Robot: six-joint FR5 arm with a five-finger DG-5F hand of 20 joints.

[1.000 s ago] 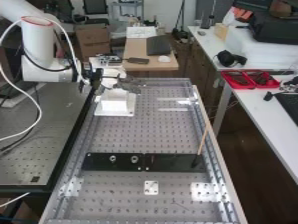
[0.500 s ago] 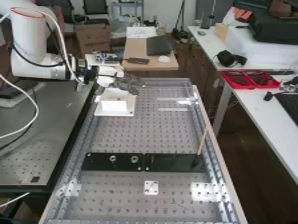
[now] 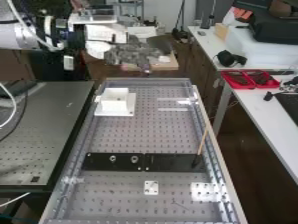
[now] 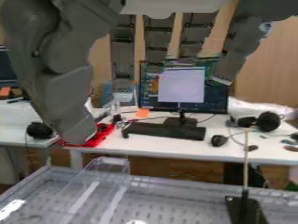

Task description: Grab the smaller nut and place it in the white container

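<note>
Being kept well up over the bench's far end, the dark grey robot hand (image 3: 133, 54) is held open, its fingers extended and nothing gripped, perhaps so that everything below is cleared. The white square container (image 3: 114, 105) is set on a flat white plate (image 3: 130, 111), presumably for steadiness, toward the bench's far left. On the flat black bar (image 3: 174, 162), nearer, the round metal larger nut (image 3: 113, 158) and, to its right, the metal bearing (image 3: 134, 158) are stood apart, likely for easy picking. As for the smaller nut, its place cannot be told for certain; by judgement it has already been dropped into the container, which lies below the hand and nearer.
</note>
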